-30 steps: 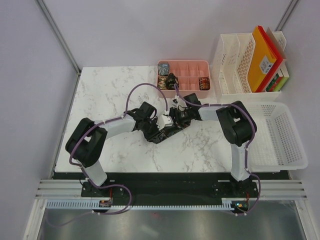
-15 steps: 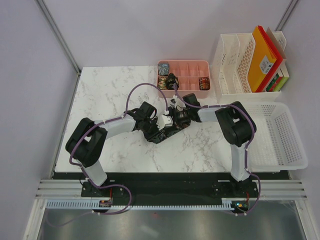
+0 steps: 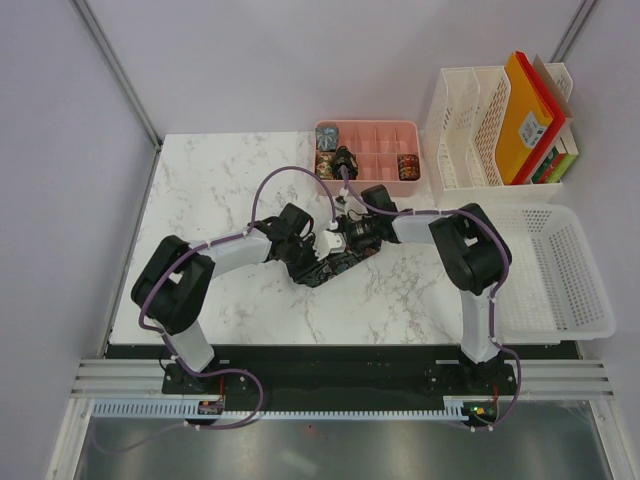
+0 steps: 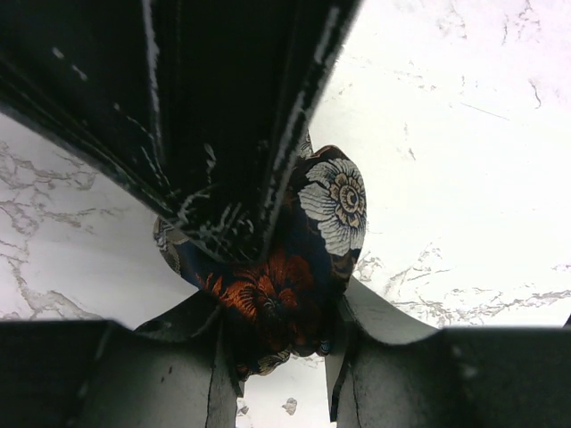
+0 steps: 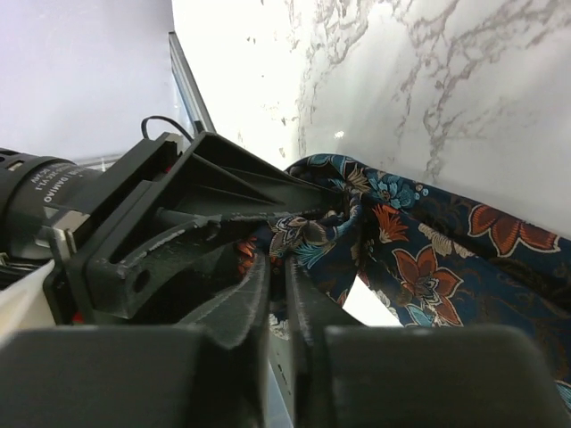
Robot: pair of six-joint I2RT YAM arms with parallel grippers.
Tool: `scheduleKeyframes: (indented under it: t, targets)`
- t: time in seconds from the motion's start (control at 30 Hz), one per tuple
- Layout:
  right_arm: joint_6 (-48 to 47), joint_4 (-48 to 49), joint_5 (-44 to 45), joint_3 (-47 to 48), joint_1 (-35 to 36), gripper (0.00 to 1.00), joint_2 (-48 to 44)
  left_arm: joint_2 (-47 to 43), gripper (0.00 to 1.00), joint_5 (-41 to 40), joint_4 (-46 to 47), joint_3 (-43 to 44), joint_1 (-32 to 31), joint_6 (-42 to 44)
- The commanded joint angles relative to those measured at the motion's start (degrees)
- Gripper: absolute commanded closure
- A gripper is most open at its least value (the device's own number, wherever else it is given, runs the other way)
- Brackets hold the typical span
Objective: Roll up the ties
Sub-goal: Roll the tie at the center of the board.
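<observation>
A dark tie with orange, white and teal flowers [image 4: 308, 267] is bunched into a coil between both grippers at the middle of the table [image 3: 325, 270]. My left gripper [image 4: 281, 357] is shut on the coil's lower part, a finger on each side. My right gripper [image 5: 278, 267] comes in from the opposite side, jaws nearly together and pinching a fold of the same tie [image 5: 419, 259]. In the top view the left gripper [image 3: 318, 262] and right gripper [image 3: 340, 245] almost touch. More rolled ties [image 3: 327, 140] sit in the pink tray.
The pink compartment tray [image 3: 385, 127] stands at the table's back edge. A white file rack with orange folders [image 3: 500, 120] is at the back right. A white perforated basket [image 3: 560, 270] lies right of the right arm.
The right gripper has edged left toward the left gripper and closed its jaws on a fold of the tie. The left gripper has held still on the coil.
</observation>
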Motion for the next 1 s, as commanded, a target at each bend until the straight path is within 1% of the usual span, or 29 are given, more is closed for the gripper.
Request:
scheduleKeyframes:
  t: [0.0, 0.03, 0.07, 0.13, 0.17, 0.23, 0.27, 0.33, 0.4, 0.47, 0.7, 0.73, 0.83, 0.97]
  targets:
    - [-6.9, -6.53, 3.49, 2.86, 0.91, 0.93, 2.7, 1.83, 0.75, -3.33, -5.63, -2.15, 0.35, 1.85]
    - [-8.21, -6.97, 4.03, 3.39, 0.64, 0.99, 3.05, 1.31, 0.73, -3.24, -5.63, -2.15, 0.35, 1.85]
    - [-8.49, -7.5, 4.64, 3.65, 0.47, 1.0, 3.49, 1.04, 0.67, -3.24, -5.63, -2.15, 0.35, 1.76]
    - [-9.36, -7.94, 5.26, 4.01, -0.23, 1.0, 4.81, -0.01, 0.64, -3.07, -5.54, -1.8, 0.44, 1.15]
    - [-9.8, -8.12, 5.52, 4.01, -0.41, 1.0, 5.16, -0.54, 0.59, -2.63, -5.54, -1.62, 0.53, 0.8]
    - [-11.55, -9.08, 6.22, 4.1, -0.85, 1.0, 5.69, -2.46, 0.53, -2.28, -4.67, -1.36, 0.62, -1.22]
    - [-12.18, -9.52, 6.58, 4.18, -0.94, 1.0, 5.86, -3.17, 0.46, -2.28, -4.23, -1.27, 0.62, -1.92]
    - [-12.62, -9.97, 6.75, 4.62, -1.38, 1.0, 6.48, -4.49, 0.41, -1.49, -3.61, -1.01, 0.88, -4.39]
    - [-13.67, -10.23, 7.28, 4.71, -1.64, 1.0, 7.01, -6.34, 0.32, -1.13, -2.73, -1.01, 1.06, -6.14]
    - [-14.11, -10.49, 7.81, 4.97, -1.82, 1.0, 7.79, -7.57, 0.28, -0.52, -2.29, -1.01, 1.23, -7.2]
    - [-14.38, -11.2, 10.88, 5.42, -2.43, 1.0, 9.29, -9.24, 0.21, -1.66, -0.88, -0.83, 1.67, -10.45]
    - [-14.21, -11.28, 10.97, 5.41, -2.43, 1.0, 9.38, -9.24, 0.18, -1.75, -0.62, -0.83, 1.58, -10.98]
    - [-13.41, -11.37, 11.76, 5.15, -2.43, 1.0, 9.56, -8.89, 0.13, -2.27, 0.26, -0.66, 1.5, -14.22]
    - [-12.18, -11.37, 14.04, 3.84, -1.73, 1.0, 9.12, -8.81, 0.12, -4.47, 1.49, -1.7, 1.06, -18.62]
